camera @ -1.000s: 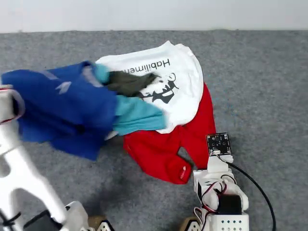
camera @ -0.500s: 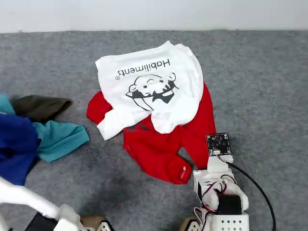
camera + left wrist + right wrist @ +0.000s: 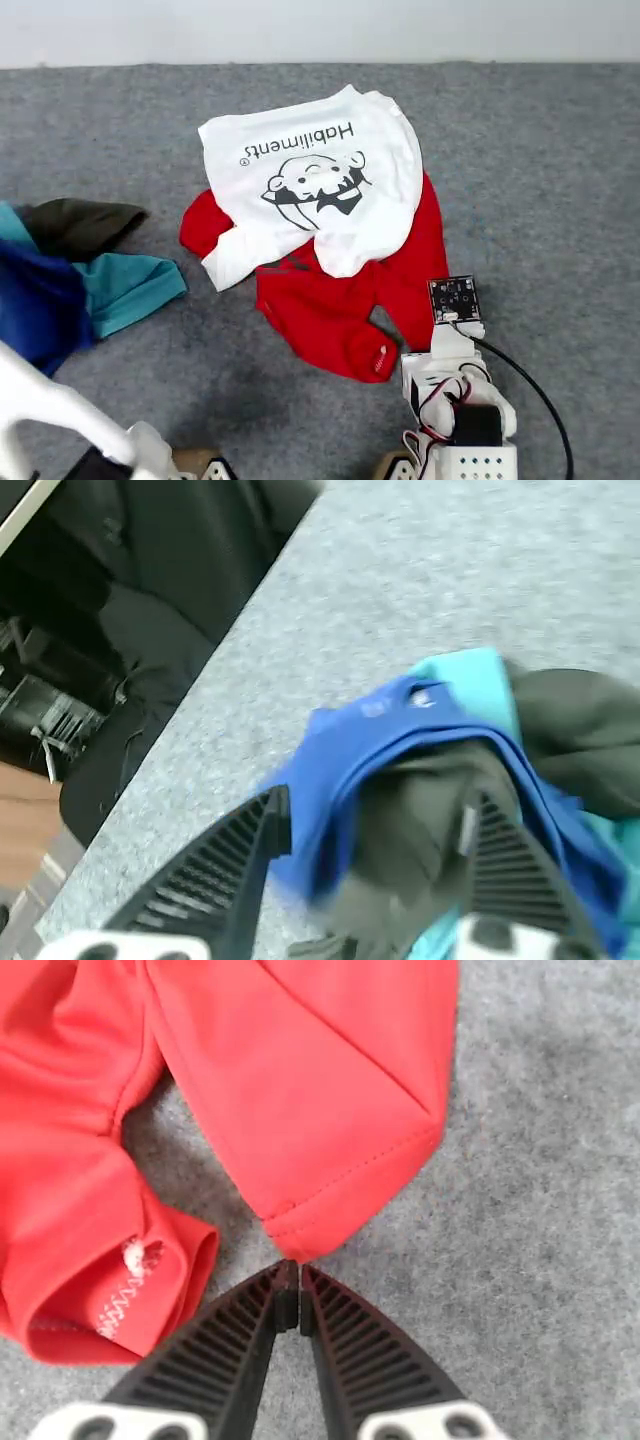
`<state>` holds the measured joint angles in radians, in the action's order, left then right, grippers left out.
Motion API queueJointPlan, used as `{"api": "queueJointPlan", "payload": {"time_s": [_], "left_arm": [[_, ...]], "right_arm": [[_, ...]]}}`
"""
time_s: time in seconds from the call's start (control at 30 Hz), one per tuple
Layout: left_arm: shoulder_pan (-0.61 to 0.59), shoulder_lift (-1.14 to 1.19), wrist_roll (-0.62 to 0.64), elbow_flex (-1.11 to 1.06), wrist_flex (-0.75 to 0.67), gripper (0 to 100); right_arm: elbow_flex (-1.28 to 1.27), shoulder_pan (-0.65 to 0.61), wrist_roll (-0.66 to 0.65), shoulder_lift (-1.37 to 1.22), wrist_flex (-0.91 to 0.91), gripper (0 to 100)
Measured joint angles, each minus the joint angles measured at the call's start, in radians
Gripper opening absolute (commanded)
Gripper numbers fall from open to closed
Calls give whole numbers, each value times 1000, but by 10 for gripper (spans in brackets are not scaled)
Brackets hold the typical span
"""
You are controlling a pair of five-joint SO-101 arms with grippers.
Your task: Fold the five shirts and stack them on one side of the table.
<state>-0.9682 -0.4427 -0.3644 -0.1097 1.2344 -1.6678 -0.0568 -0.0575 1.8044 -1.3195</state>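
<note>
The white shirt (image 3: 320, 180) lies spread in the middle of the desk (image 3: 540, 170), print up, overlapping the red shirt (image 3: 330, 310) beneath it. On the left arm's side, the blue shirt (image 3: 35, 300), teal shirt (image 3: 130, 285) and dark olive shirt (image 3: 80, 225) lie bunched together. The left gripper (image 3: 375, 820) has its jaws spread wide, with blue and dark cloth bunched between them. The right gripper (image 3: 291, 1285) is closed and empty, its tips just at the red shirt's hem.

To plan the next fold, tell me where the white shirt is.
In the high view the white shirt lies mid-table over the red shirt; the teal shirt lies apart, toward the left edge.
</note>
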Motion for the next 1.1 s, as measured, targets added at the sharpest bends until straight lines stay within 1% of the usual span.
{"api": "queueJointPlan", "payload": {"time_s": [0.1,0.17,0.33,0.47,0.6,0.8,1.0,1.1], "left_arm": [[80,-55,0,0,51,290],[157,-81,0,0,97,290],[419,-77,0,-3,218,290],[628,25,0,-64,233,290],[778,198,0,-86,218,290],[881,474,5,-84,135,290],[904,694,5,-38,71,288],[904,792,5,-6,41,225]], "right_arm": [[0,0,0,0,0,9],[0,0,0,0,0,9],[0,0,0,0,0,9],[0,0,0,0,0,9],[0,0,0,0,0,9],[0,0,0,0,0,9],[0,0,0,0,0,9],[0,0,0,0,0,9]]}}
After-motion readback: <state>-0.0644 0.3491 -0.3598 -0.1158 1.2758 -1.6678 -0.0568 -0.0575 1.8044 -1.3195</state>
